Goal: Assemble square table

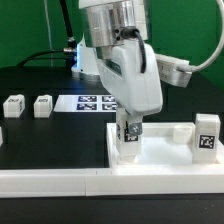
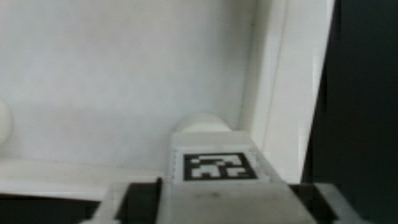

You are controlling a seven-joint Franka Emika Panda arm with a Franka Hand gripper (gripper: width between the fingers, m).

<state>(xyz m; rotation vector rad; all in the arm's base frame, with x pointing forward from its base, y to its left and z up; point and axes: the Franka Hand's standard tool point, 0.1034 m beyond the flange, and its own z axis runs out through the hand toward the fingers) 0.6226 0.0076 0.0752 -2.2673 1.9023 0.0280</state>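
Note:
In the exterior view the white square table slab (image 1: 170,150) lies at the front right of the black table. My gripper (image 1: 131,130) is shut on a small white tagged leg block (image 1: 130,138), held upright over the slab's corner on the exterior view's left. Whether the block touches the slab I cannot tell. In the wrist view the same leg block (image 2: 217,160) sits between my dark fingers (image 2: 151,197), with the gripper (image 2: 222,196) over the slab's flat face (image 2: 125,80) and its raised rim (image 2: 285,70). Another leg (image 1: 207,132) stands on the slab's corner at the exterior view's right.
Two loose leg blocks (image 1: 13,105) (image 1: 42,104) lie at the exterior view's left. The marker board (image 1: 92,102) lies behind my gripper. A long white border wall (image 1: 50,182) runs along the front edge.

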